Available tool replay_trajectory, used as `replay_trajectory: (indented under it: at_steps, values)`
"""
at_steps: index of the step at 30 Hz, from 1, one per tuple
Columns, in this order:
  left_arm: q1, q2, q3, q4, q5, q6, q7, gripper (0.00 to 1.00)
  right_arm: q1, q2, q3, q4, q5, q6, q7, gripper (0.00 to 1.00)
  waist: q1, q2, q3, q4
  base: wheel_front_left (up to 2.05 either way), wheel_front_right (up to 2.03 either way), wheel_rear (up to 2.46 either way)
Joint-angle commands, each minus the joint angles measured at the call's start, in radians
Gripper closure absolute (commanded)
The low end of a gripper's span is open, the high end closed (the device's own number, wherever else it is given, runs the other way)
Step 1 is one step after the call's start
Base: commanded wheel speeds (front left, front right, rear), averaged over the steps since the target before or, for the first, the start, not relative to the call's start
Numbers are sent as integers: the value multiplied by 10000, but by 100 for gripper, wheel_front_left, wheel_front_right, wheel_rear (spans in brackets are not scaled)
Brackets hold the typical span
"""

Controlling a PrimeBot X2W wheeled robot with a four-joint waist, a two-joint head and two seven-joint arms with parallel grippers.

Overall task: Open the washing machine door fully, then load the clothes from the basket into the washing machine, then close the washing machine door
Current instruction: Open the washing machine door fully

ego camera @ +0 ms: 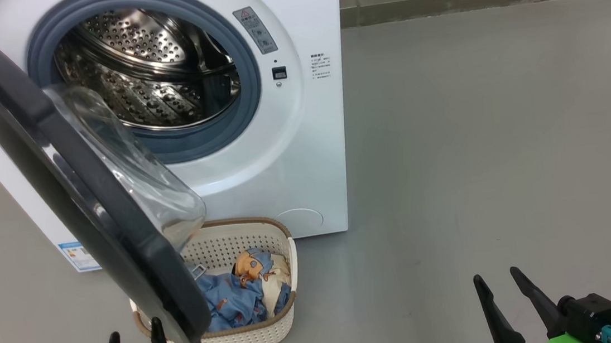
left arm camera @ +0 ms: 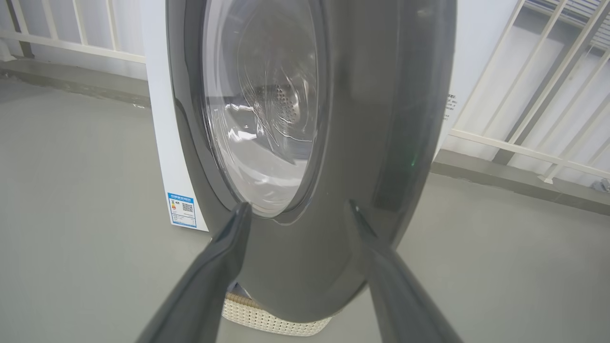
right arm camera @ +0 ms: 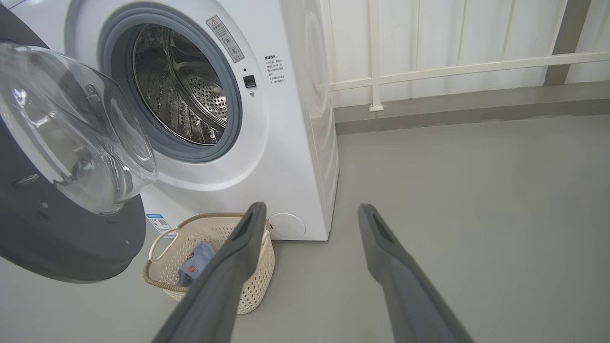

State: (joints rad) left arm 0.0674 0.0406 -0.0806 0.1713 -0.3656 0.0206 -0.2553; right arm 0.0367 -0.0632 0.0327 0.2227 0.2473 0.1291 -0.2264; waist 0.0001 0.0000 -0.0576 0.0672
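Head view, basket (ego camera: 246,341) just beyond left hand (ego camera: 134,329) (spread wide)

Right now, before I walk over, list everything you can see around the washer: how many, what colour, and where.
washing machine: one, white, on the floor, upper left of the head view
washing machine door: one, black with clear glass bowl, swung open at the machine's left, covering part of the basket
drum: one, perforated steel, inside the machine's opening
basket: one, cream with brown rim, on the floor before the machine
clothes: small heap, blue and cream with orange print, in the basket
energy label: one, blue, machine's lower corner
railing: one, white, beyond the machine
floor: grey
left gripper: one, dark, open, near the door's lower edge
right gripper: one, dark, open, right of the basket
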Motion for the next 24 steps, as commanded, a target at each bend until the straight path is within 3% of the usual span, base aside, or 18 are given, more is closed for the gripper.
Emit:
replay_trajectory:
  at_steps: [1, 24]
  values:
    - [-173, 97, 289, -207, 83, -18, -65, 0, -135, -8, 269, -281, -59, 16, -92, 0, 0, 0, 8, 11, 0, 0, 0]
    - [-193, 96, 267, -206, 96, 20, -65, 0, -210, 78, 296, -197, -228, 16, -177, 0, 0, 0, 74, 66, 0, 0, 0]
